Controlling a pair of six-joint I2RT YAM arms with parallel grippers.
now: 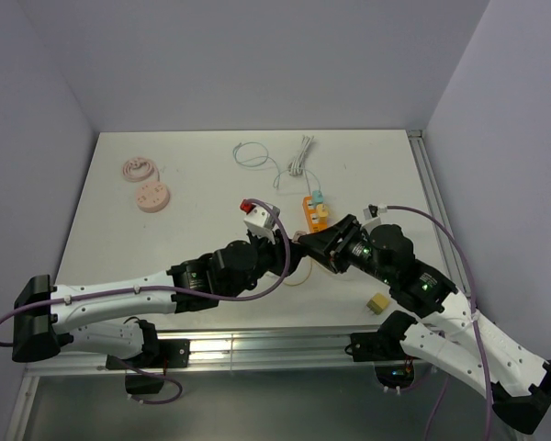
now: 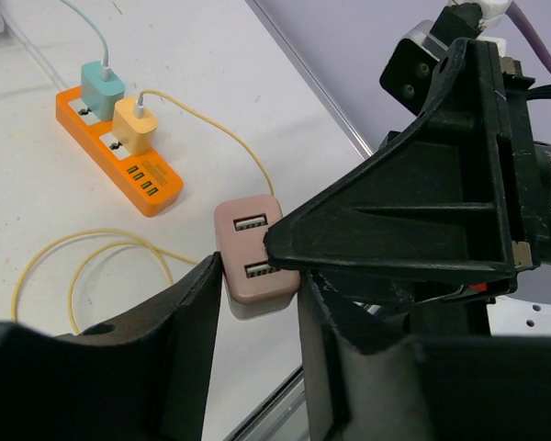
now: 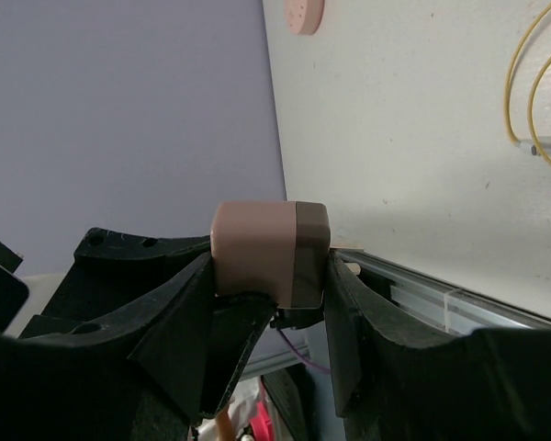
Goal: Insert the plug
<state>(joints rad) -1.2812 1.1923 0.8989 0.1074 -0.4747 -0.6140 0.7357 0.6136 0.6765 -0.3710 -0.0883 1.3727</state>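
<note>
A pink USB charger block (image 2: pixel 246 243) with two ports hangs above the table between both grippers. My left gripper (image 2: pixel 257 280) is closing on its sides. My right gripper (image 3: pixel 269 262) is shut on the same block (image 3: pixel 262 243), and its black finger (image 2: pixel 413 220) crosses the block's right edge. The two grippers meet at the table's middle, left (image 1: pixel 287 248) and right (image 1: pixel 307 243). A yellow cable (image 2: pixel 92 253) lies looped on the table, its clear plug end (image 3: pixel 546 145) loose. An orange power strip (image 2: pixel 119 152) lies behind.
A teal charger (image 2: pixel 102 87) and a yellow charger (image 2: pixel 134 127) sit in the strip. Two pink discs (image 1: pixel 151 197), white cables (image 1: pixel 298 158) and a tan cube (image 1: pixel 377 302) lie around. The table's metal front rail (image 3: pixel 422 294) is close below.
</note>
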